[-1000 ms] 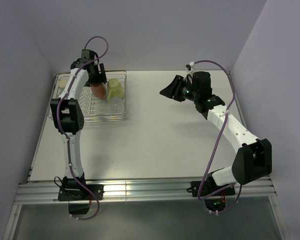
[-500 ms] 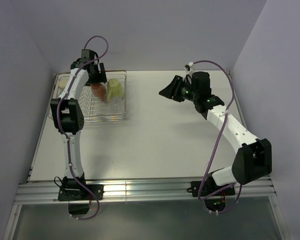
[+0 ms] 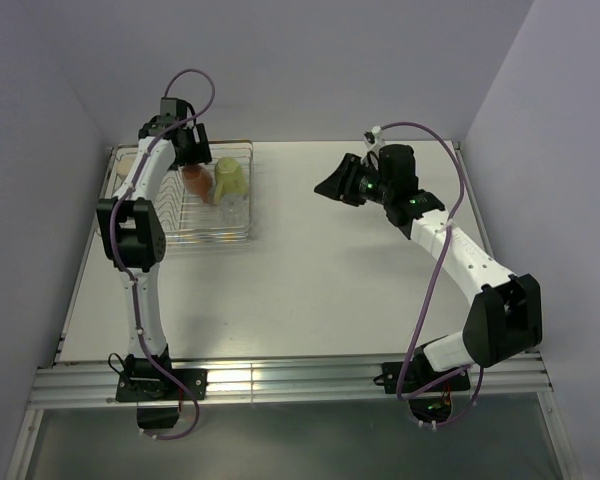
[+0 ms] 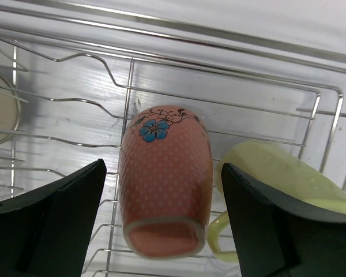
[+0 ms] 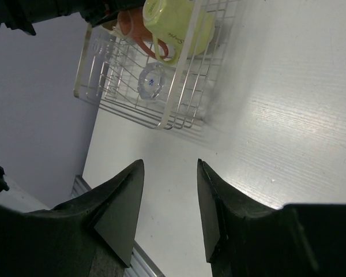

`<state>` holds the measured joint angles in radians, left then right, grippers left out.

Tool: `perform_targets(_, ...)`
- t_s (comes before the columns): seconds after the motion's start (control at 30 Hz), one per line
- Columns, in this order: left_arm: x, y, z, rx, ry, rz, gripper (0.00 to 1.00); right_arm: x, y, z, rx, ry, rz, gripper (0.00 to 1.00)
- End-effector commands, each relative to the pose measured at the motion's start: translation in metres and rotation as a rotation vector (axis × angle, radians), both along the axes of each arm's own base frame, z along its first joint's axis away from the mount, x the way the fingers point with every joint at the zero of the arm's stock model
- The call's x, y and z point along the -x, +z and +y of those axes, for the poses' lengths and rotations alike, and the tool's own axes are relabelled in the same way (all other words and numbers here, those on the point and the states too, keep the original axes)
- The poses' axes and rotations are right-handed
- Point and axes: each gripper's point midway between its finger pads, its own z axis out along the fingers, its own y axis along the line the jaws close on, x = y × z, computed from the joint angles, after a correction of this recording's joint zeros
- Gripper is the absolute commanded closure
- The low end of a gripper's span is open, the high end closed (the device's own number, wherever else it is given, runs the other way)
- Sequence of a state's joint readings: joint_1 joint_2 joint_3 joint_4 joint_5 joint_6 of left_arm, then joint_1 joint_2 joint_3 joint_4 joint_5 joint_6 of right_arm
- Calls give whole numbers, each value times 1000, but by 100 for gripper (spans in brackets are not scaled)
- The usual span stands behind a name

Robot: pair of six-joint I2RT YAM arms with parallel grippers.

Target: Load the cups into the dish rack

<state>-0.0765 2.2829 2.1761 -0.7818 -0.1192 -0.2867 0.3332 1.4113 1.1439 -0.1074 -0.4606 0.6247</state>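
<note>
Field notes, near edge of the table to the far side.

- Table (image 3: 330, 290): no cup stands on the open boards that I can see, so I judge the loading to be at or near its end.
- Right gripper (image 5: 170, 167), mid-table on the right: hangs above the boards, well apart from the rack. Jaws part-way open, nothing between them, touching nothing.
- Dish rack (image 3: 220, 238), far left: a clear glass (image 5: 151, 81) sits toward its near side, with a yellow-green mug (image 4: 277, 173) behind it.
- Orange mug (image 4: 167, 196), with a blue flower on it: lies tilted on the wires, just left of the yellow-green mug.
- Left gripper (image 4: 163, 167): straddles the orange mug, jaws spread wide. There is a gap on each side, so the mug is let go and the rack carries it.

Step in hand, as I read it, is getting clear after the set-down.
- Keep the jaws wide.
- Draw back along the mug's own line, with no sideways swing.
- Mind the right-hand finger. It sits close to the yellow-green mug and its handle, and from here I cannot tell whether they touch.
- A nudge there could roll either mug off its wires.
</note>
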Motion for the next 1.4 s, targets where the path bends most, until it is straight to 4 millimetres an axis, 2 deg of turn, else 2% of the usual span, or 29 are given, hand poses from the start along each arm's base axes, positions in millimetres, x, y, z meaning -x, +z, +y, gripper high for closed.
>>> perform_targets(0.0, -5, 74, 0, 9, 24, -180, 12, -2, 15, 8, 4, 26, -51, 50)
perform_targets(0.27, 7, 91, 5, 5, 56, -190, 12, 0, 18, 10, 6, 30, -56, 50)
perform_targets(0.3, 11, 84, 5, 4, 60, -171, 12, 0, 19, 10, 7, 31, -59, 50)
perform_targets(0.37, 19, 90, 5, 5, 75, -176, 12, 1, 18, 10, 5, 31, -57, 50)
perform_targets(0.4, 24, 81, 3, 5, 72, -157, 12, 2, 18, 10, 4, 31, -57, 50)
perform_targets(0.43, 28, 89, 1, 7, 72, -172, 12, 3, 19, 11, 3, 34, -58, 50)
perform_targets(0.6, 43, 80, -10, 2, 70, -156, 13, 8, 22, 11, -5, 36, -66, 50)
perform_targets(0.9, 44, 60, -18, -13, 74, -119, 13, 13, 26, 11, 3, 41, -79, 50)
perform_targets(1.37, 42, 48, -15, -32, 87, -99, 13, 13, 23, 11, 15, 48, -74, 50)
